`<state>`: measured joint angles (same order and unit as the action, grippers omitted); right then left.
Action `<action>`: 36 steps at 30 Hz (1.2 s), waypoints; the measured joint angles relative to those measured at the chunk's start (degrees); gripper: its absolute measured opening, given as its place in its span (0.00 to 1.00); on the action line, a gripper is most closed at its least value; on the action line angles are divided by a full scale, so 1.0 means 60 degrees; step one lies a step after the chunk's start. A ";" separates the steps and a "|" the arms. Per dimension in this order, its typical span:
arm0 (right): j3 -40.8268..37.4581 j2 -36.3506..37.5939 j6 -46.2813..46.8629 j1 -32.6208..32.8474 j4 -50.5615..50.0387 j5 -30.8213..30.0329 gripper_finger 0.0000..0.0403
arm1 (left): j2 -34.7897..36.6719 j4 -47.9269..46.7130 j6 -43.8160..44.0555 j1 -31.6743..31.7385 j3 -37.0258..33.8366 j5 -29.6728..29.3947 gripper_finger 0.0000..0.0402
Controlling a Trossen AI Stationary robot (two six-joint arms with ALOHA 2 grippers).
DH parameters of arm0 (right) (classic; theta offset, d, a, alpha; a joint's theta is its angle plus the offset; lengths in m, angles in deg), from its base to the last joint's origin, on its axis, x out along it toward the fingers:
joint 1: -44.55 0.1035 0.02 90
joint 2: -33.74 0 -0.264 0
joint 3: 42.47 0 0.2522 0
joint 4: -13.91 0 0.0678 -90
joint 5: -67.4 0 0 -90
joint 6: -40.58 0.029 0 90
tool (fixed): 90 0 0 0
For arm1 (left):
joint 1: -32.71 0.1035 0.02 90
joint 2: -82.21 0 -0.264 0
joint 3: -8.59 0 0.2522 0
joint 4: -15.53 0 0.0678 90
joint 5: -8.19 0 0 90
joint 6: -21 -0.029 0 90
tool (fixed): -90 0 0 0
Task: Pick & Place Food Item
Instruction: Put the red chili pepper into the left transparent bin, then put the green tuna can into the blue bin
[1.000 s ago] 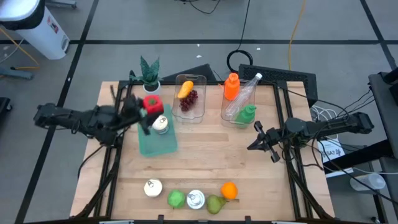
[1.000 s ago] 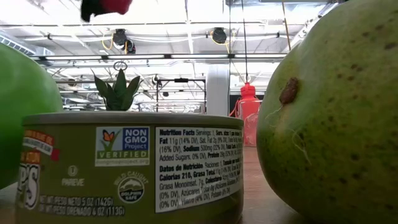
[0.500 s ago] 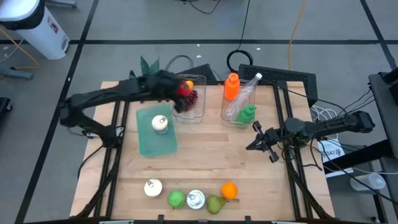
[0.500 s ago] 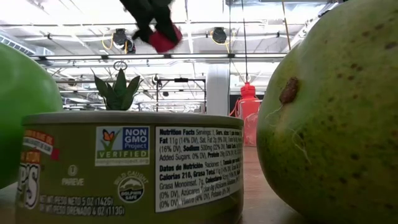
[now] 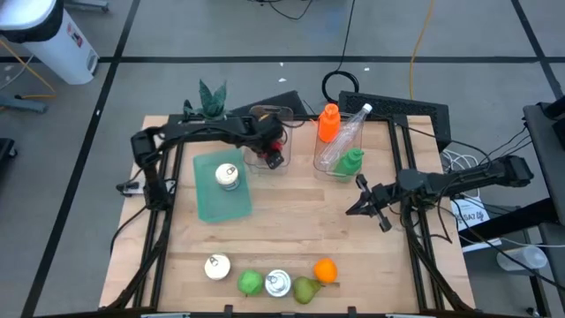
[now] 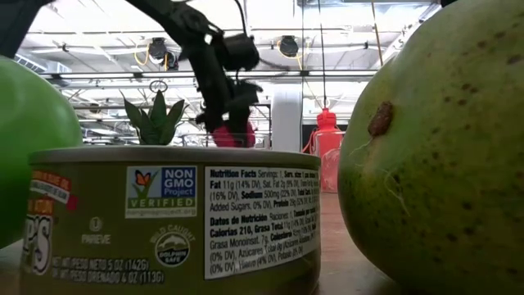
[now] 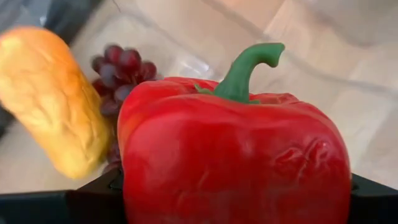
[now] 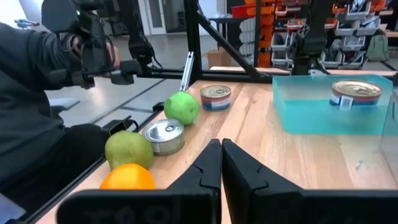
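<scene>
**Over the clear bin, red pepper in my left tool**

On the wooden tabletop [image 5: 291,238], my left arm reaches across the far side to the clear bin [image 5: 284,163] beside the potted plant [image 5: 212,97]. A second clear bin [image 5: 328,168] next to it holds an orange bottle [image 5: 328,122] and a green bottle [image 5: 350,161]. Nearer me lies a teal tray [image 5: 210,196] with a can [image 5: 228,177] in it. My left tool [image 5: 272,141] is clamped on the red pepper [image 7: 233,155], which hangs over the first bin above a yellow-orange fruit [image 7: 53,99] and a bunch of grapes [image 7: 115,68]. My right tool [image 5: 364,205] waits well above the tabletop's right side, its fingers [image 8: 239,174] pressed together on nothing. Along the near edge sit a green apple [image 5: 251,282], two cans, a pear [image 5: 305,288] and an orange [image 5: 325,269].
</scene>
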<state>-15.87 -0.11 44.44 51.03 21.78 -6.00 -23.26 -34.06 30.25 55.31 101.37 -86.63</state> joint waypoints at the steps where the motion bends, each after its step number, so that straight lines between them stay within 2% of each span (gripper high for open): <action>1: 0.0002 -0.0049 -0.0002 0.0000 0.0001 0.0000 0.00 | -0.0134 0.0000 -0.0018 0.0032 0.0000 -0.0006 0.68; 8: 0.0000 -0.0307 -0.0007 0.0000 0.0175 0.0007 0.00 | -0.0582 0.0089 -0.0207 0.0114 0.0000 -0.0038 0.74; 17: 0.0000 -0.0585 -0.0007 0.0000 0.0419 0.0013 0.00 | -0.0576 -0.0011 -0.0861 -0.0082 0.0000 -0.0041 0.96; 19: 0.0000 -0.0602 -0.0004 0.0000 0.0502 0.0029 0.00 | -0.0498 -0.0136 -0.1000 -0.0151 0.0000 -0.0083 0.98; 25: 0.0000 -0.0622 -0.0006 0.0000 0.0566 0.0029 0.00 | 0.0393 -0.0220 -0.1331 -0.0378 0.0000 -0.0710 0.93; 33: 0.0000 -0.0622 -0.0004 0.0000 0.0563 0.0033 0.00 | 0.2637 -0.0614 -0.0825 -0.0887 0.0000 -0.0702 0.92; 36: 0.0000 -0.0621 -0.0007 0.0000 0.0568 0.0033 0.00 | 0.3510 -0.1067 -0.0735 -0.1506 0.0000 -0.0430 0.87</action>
<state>-15.87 -3.84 44.40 51.03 25.18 -5.80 -2.20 -40.46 25.84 46.27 101.37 -89.20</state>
